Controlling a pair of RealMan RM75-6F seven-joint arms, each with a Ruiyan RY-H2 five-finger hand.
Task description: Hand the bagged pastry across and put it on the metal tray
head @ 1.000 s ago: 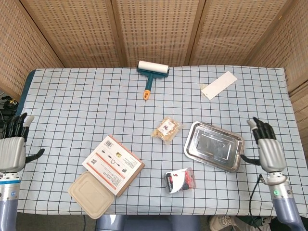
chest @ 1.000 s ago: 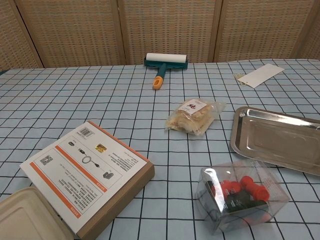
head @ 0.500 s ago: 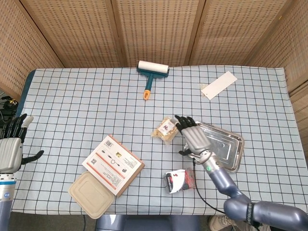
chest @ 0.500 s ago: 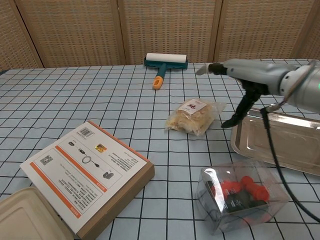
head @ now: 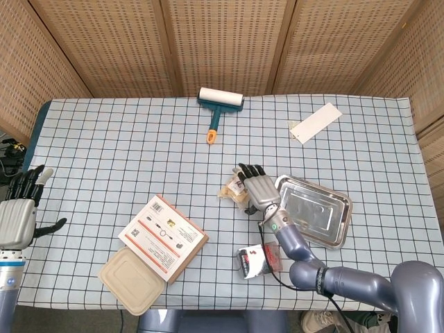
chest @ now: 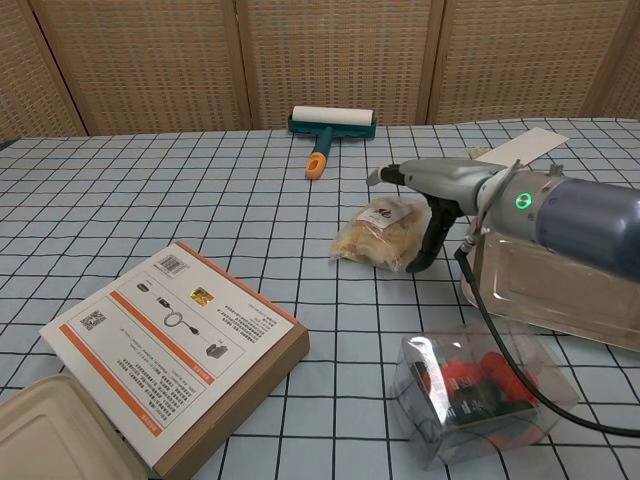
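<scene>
The bagged pastry [head: 234, 189] [chest: 380, 233] lies on the checked cloth in a clear bag with a small label, just left of the metal tray [head: 321, 215] [chest: 545, 290]. My right hand [head: 256, 187] [chest: 425, 195] hovers over the pastry's right end with its fingers stretched flat above the bag. Its thumb [chest: 421, 250] points down beside the bag's right edge, and nothing is held. My left hand [head: 19, 214] stays at the table's left edge, fingers apart and empty; the chest view does not show it.
A lint roller [head: 218, 104] [chest: 330, 125] lies at the back. A cardboard box [head: 163, 237] and a beige lidded container [head: 130, 279] sit front left. A clear box of red and black parts [head: 259, 260] [chest: 480, 400] stands before the tray. A white card [head: 316, 122] lies back right.
My right hand came from the table's right edge, over the tray, and now sits lower and further left over the pastry. The pastry and left hand have barely moved.
</scene>
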